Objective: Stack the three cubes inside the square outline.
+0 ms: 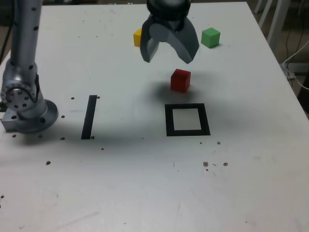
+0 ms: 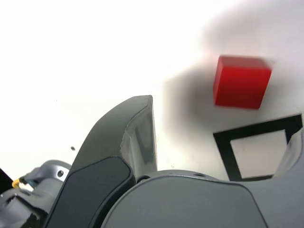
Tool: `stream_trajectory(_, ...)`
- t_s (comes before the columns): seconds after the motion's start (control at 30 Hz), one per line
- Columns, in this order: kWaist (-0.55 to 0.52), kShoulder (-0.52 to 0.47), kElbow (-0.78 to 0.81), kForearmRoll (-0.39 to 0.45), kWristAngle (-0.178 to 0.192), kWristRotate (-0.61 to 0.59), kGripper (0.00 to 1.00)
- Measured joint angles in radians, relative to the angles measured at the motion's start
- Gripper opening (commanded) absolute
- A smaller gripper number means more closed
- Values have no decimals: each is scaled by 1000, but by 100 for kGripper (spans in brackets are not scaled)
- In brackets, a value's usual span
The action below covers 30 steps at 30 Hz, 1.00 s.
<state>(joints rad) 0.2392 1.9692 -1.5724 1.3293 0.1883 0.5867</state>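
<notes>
My gripper (image 1: 168,58) hangs open above the table, jaws spread wide with nothing between them. The red cube (image 1: 180,80) sits on the table just below and to the exterior view's right of the jaws, a short way behind the square outline (image 1: 187,120). Behind my gripper's left jaw, the yellow cube (image 1: 137,36) is partly hidden. The green cube (image 1: 210,37) stands at the back right. In the wrist view the red cube (image 2: 241,81) lies beside a corner of the square outline (image 2: 228,147), beyond one grey finger (image 2: 137,137).
The arm's base (image 1: 24,108) stands at the exterior view's left. A straight black tape stripe (image 1: 89,117) lies between the base and the outline. Small dark specks dot the white table (image 1: 145,183). Its right edge drops off near cables and furniture legs.
</notes>
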Motion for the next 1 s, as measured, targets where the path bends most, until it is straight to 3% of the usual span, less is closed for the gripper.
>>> stream_trajectory(0.3, 58, 97, -85, 11, -15, 78, 95)
stream_trajectory(0.63, 58, 146, -90, 4, -69, 104, 93)
stream_trajectory(1.0, 40, 191, -87, -12, -87, 106, 90)
